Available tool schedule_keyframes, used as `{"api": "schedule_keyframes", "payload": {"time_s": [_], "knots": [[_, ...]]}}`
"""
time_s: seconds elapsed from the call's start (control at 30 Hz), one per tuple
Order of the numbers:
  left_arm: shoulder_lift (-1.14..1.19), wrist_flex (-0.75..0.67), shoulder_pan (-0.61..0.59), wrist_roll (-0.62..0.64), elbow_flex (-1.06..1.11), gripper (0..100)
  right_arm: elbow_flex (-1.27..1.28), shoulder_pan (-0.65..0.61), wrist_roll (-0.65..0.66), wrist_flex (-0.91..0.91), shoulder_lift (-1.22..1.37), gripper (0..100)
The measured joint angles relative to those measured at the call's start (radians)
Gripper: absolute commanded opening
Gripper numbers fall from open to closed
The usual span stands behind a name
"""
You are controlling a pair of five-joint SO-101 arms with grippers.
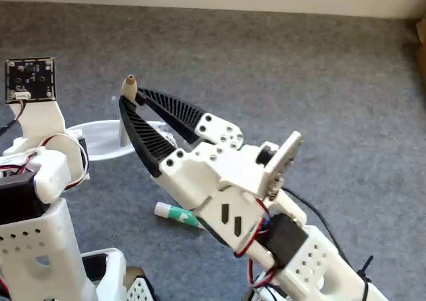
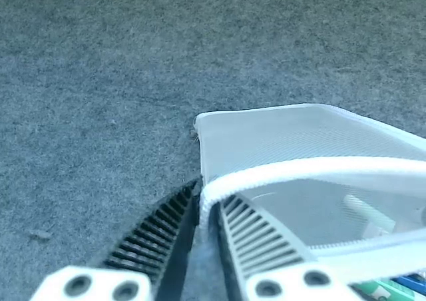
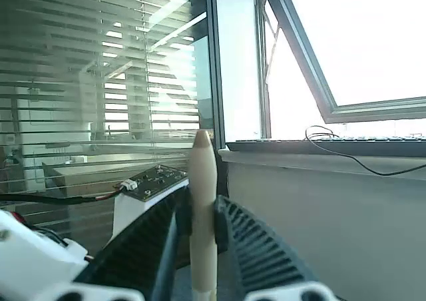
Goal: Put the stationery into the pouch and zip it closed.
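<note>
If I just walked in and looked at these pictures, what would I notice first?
Probably the big white arm in the middle, its right hand raised above the grey carpet with a cream-coloured pen pinched in it. Next comes the left hand, clamped on the edge of the white see-through pouch above the carpet. A green-and-white pen lies near the arms.

White shells clad both arms. The right arm (image 1: 233, 181) has black ribbed fingers (image 1: 143, 138), two dark chevrons (image 1: 231, 220), perhaps cut-outs, a black servo (image 1: 286, 238) and red wires (image 1: 249, 248); the left arm (image 1: 40, 201) carries a black camera board (image 1: 30, 80).
</note>
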Motion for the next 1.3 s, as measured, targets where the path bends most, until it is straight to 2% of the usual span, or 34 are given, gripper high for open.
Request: {"api": "schedule_keyframes", "payload": {"time_s": [0.57, 1.03, 1.17, 1.3], "knots": [[0.0, 0.0, 0.0, 0.0, 0.0, 1, 0.275, 0.0, 0.0, -0.319, 0.092, 0.5], [0.0, 0.0, 0.0, 0.0, 0.0, 1, 0.385, 0.002, 0.008, -0.327, 0.094, 0.5], [0.0, 0.0, 0.0, 0.0, 0.0, 1, 0.385, -0.038, 0.124, -0.324, 0.094, 0.5], [0.0, 0.0, 0.0, 0.0, 0.0, 1, 0.385, -0.094, 0.173, -0.21, 0.094, 0.6]]}}
